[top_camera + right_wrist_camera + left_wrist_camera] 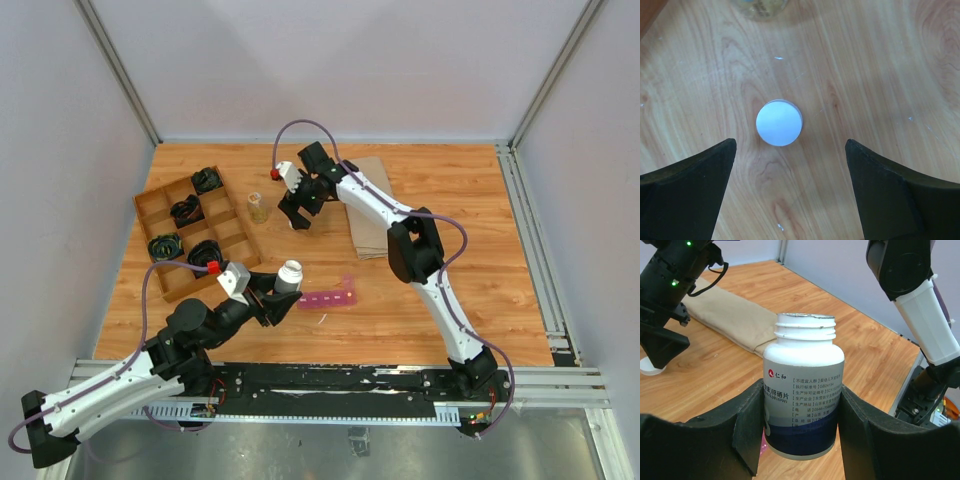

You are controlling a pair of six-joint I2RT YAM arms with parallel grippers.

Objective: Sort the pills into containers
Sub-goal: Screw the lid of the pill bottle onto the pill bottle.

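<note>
We saw the left gripper [280,298] pinching a white bottle [803,365] around its body, upright, its threaded neck uncapped. The pink containers [328,298] lay on the table [450,200] just right of that bottle, in a flat row. The right gripper [790,145] hung with fingers spread wide above a white cap [779,122] resting on the wood, apart from both fingers. Nearby stood a small glass jar [259,207], beside a wooden tray [232,232].

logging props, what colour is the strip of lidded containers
The containers are magenta-pink, seen best in the top external view.
</note>
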